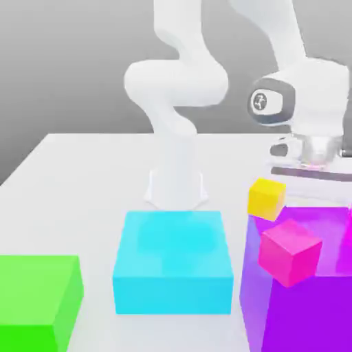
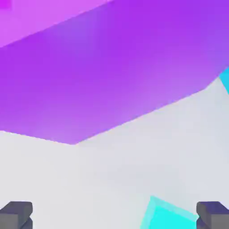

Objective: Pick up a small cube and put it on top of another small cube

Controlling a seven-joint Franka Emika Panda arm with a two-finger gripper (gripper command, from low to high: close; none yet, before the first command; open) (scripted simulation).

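In the hand view a corner of the small cyan cube (image 2: 167, 218) shows on the white table between my fingertips (image 2: 17, 214), closer to one of them. My gripper (image 2: 114, 217) is open, its fingers far apart. In the exterior view my hand (image 1: 309, 148) hangs at the right, just behind the big purple block (image 1: 302, 316), which hides whatever is under it. A small yellow cube (image 1: 266, 198) and a small pink cube (image 1: 289, 251) sit by the purple block's far-left and near-left corners, respectively, in front of my hand.
A much larger cyan block (image 1: 175, 265) stands mid-table in front of the arm's base (image 1: 177, 185). A green block (image 1: 38, 299) sits at the exterior view's lower left. The purple block (image 2: 103, 67) looms close to my fingers.
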